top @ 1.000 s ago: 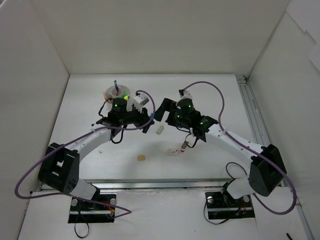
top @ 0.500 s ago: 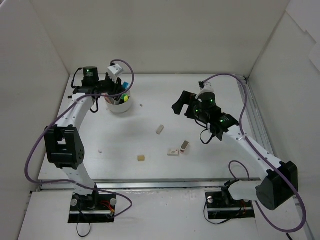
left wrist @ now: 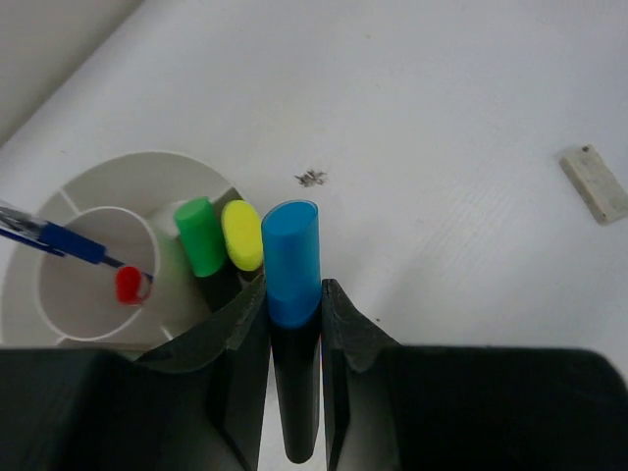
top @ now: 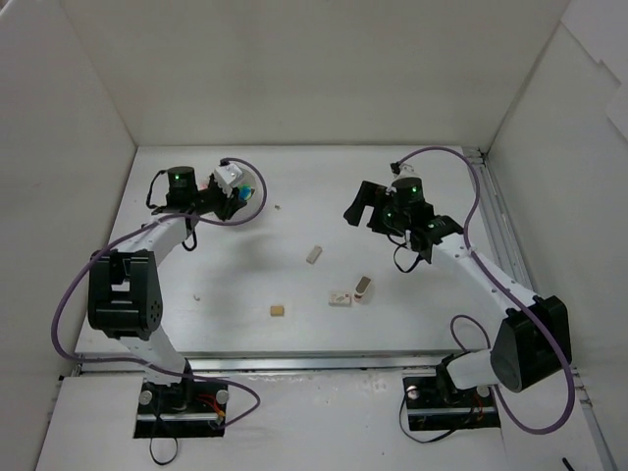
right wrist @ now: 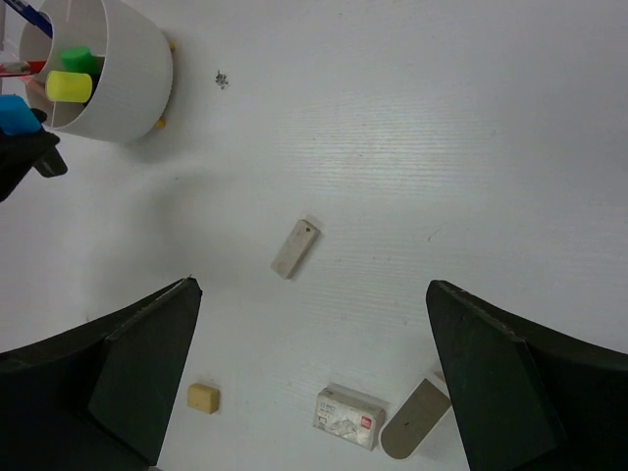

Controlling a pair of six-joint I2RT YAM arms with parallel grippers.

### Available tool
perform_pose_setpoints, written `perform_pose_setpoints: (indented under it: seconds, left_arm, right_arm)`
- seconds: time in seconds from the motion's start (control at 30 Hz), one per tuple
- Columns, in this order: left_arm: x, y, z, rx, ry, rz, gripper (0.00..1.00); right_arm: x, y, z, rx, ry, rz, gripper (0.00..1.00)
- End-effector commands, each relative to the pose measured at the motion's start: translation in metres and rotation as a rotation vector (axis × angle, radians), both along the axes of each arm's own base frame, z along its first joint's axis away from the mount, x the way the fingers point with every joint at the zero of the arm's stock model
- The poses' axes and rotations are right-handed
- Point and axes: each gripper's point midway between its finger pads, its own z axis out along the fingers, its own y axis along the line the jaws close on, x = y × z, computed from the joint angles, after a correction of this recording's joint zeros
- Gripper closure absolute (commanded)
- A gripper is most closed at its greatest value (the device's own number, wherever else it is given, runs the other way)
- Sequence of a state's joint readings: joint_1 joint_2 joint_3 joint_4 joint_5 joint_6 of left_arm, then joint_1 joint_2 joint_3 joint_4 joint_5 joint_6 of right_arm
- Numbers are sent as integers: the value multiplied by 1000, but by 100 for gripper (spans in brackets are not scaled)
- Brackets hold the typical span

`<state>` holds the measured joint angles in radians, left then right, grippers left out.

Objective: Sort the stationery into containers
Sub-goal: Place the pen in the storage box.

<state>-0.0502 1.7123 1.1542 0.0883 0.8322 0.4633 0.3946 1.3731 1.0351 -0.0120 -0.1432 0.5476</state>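
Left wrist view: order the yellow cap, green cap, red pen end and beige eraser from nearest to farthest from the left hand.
1. Yellow cap, in the pot, beside the left hand.
2. Green cap, next to it, further left.
3. Red pen end, pot's middle well.
4. Beige eraser, on the table, far right.

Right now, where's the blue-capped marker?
In the left wrist view, the blue-capped marker is clamped in the left gripper at the rim of the white pot, next to the yellow cap and green cap standing in it.
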Motion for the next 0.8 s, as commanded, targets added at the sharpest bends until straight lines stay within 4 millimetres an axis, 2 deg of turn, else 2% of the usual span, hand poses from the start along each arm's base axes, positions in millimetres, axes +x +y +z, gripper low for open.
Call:
perform_pose_setpoints:
  seconds: [0.0, 0.07, 0.1, 0.17, 0.2, 0.23, 0.3, 0.37, 0.43, 0.5, 0.53, 0.57, 0.63, 0.73, 0.77]
  left_arm:
    - [29, 5, 84, -56, -320, 9, 100]
    - [36, 10, 95, -105, -361, 43, 100]
    - [36, 17, 91, -128, -361, 62, 100]
    - [37, 23, 111, -199, -430, 67, 100]
    - [36, 21, 110, -223, -433, 59, 100]
    - [35, 24, 120, -255, -461, 51, 100]
    - [37, 26, 123, -275, -468, 40, 100]
    - [41, 26, 118, -302, -434, 24, 100]
    - [41, 26, 126, -316, -468, -12, 100]
    - [39, 26, 122, -381, -433, -16, 100]
    - [38, 25, 131, -390, -496, -30, 100]
    - [40, 25, 126, -401, -495, -28, 100]
    - [40, 27, 130, -431, -496, -41, 100]
    - [45, 29, 126, -455, -476, -51, 100]
    - [47, 28, 119, -457, -463, -53, 100]
  right_arm:
    - [15, 4, 34, 41, -94, 11, 2]
    - [16, 3, 34, 39, -95, 12, 2]
    - [17, 1, 35, 40, -96, 5, 2]
    - [18, 0, 36, 40, -100, 5, 2]
    - [19, -2, 36, 39, -100, -3, 2]
    - [19, -2, 37, 37, -103, 0, 2]
    - [20, -5, 37, 34, -105, -8, 2]
    - [21, -5, 38, 35, -108, -9, 2]
    - [21, -7, 38, 34, -109, -15, 2]
    - [23, -10, 38, 33, -107, -24, 2]
    - [23, -10, 38, 31, -110, -25, 2]
    - [23, -11, 38, 31, -110, -28, 2]
    - [23, -12, 37, 29, -109, -34, 2]
    - [24, -16, 38, 31, -109, -45, 2]
    - [25, -17, 38, 30, -110, -46, 2]
